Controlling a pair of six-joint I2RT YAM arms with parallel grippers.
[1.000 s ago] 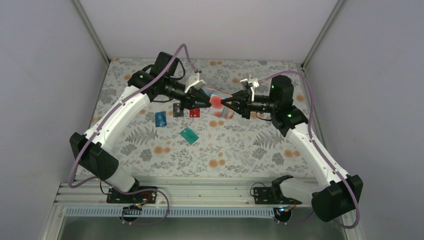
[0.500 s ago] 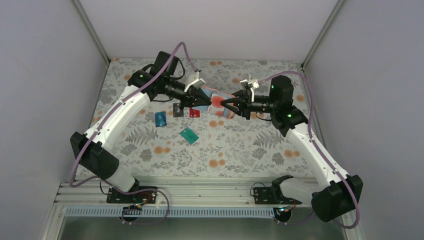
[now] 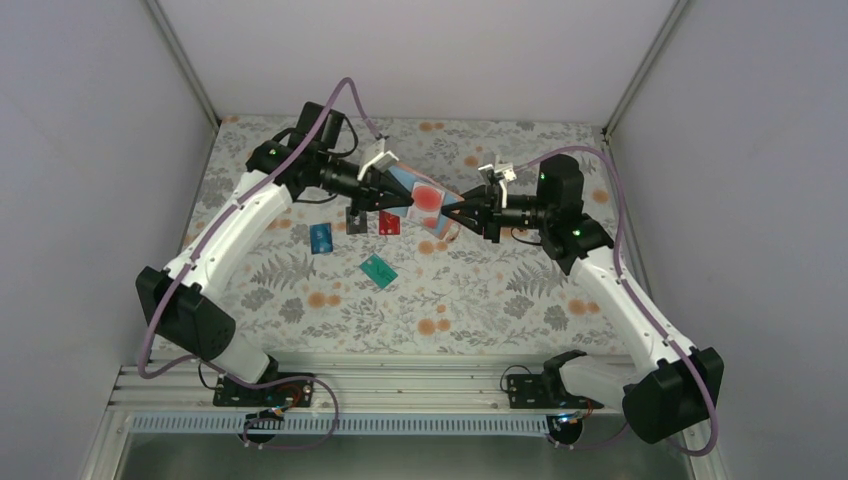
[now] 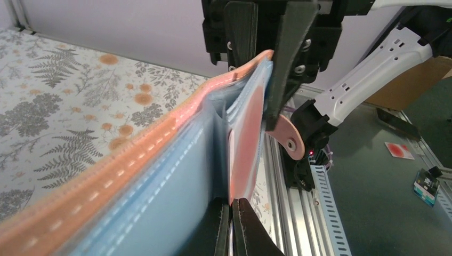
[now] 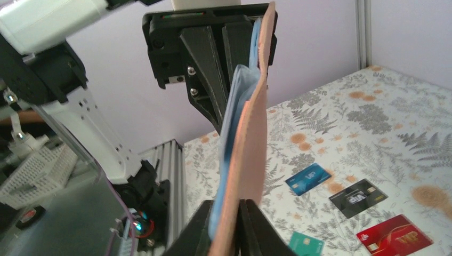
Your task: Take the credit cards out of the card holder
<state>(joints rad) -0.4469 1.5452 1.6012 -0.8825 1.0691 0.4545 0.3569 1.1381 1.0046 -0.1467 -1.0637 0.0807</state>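
Up in the upper middle of the overhead frame, the card holder [image 5: 242, 160] hangs clear of the floral tabletop [image 3: 480, 300], stretched between the two arms. The right end effector [image 3: 452, 212] is pinched on its peach and pale-blue edge, one finger on each side. The left end effector [image 3: 392, 192] has its fingers pressed together on the thin edge of a pale card with a red dot [image 4: 246, 138], which stands partly inside a pocket of the holder. Four other credit cards lie flat and apart on the tabletop, left of centre: blue card [image 3: 320, 238], black card [image 3: 355, 220], red card [image 3: 389, 224] and, lowest in the frame, teal card [image 3: 378, 269].
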